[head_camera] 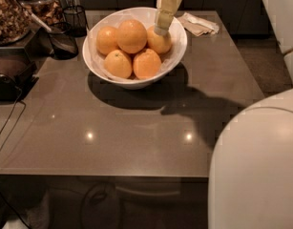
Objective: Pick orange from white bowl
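The white bowl point(132, 82) stands at the back middle of the dark table point(136, 128) and holds five oranges. The orange point(131, 35), the biggest and roundest, sits on top in the middle of the pile. The four smaller ones lie around it, at left point(106, 39), right point(158, 43), front left point(118, 64) and front right point(147, 64). My gripper point(161, 30) hangs down from the top edge over the bowl's right side. Its pale yellowish tip is just above the right orange, to the right of the big one.
Two small dark wire cups point(64, 40) point(75, 19) stand left of the bowl. A crumpled napkin point(198, 24) lies at the back right. A jar of brown bits point(10, 15) and a black device point(10, 75) with a cable sit at the left edge. My white arm body point(253, 166) fills the lower right.
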You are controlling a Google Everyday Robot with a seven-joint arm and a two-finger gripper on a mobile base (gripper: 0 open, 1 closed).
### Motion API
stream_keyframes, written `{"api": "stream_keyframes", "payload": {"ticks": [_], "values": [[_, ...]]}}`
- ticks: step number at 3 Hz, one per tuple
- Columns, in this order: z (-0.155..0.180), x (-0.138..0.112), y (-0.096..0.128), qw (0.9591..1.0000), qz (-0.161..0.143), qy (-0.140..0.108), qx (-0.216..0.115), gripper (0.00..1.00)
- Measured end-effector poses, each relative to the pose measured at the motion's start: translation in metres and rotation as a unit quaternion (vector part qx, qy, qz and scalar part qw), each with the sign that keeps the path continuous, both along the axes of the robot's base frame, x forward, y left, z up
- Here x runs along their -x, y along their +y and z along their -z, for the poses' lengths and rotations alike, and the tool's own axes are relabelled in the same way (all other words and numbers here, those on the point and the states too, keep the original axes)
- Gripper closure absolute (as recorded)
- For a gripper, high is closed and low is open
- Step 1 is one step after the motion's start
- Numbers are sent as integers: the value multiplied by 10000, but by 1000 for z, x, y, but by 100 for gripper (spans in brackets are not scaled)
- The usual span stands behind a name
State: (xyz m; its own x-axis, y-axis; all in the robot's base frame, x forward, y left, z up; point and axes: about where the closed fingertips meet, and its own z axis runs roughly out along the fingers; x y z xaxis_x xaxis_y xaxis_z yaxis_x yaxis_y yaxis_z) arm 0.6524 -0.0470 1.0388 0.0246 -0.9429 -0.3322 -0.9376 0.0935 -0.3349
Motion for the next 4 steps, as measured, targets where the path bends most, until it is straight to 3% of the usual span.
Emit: {"api": "stream_keyframes", "payload": {"ticks": [3,4], "values": [[29,-41,32,9997,-116,194,-28,24],[49,-50,47,9991,-208,357,11,19]]}}
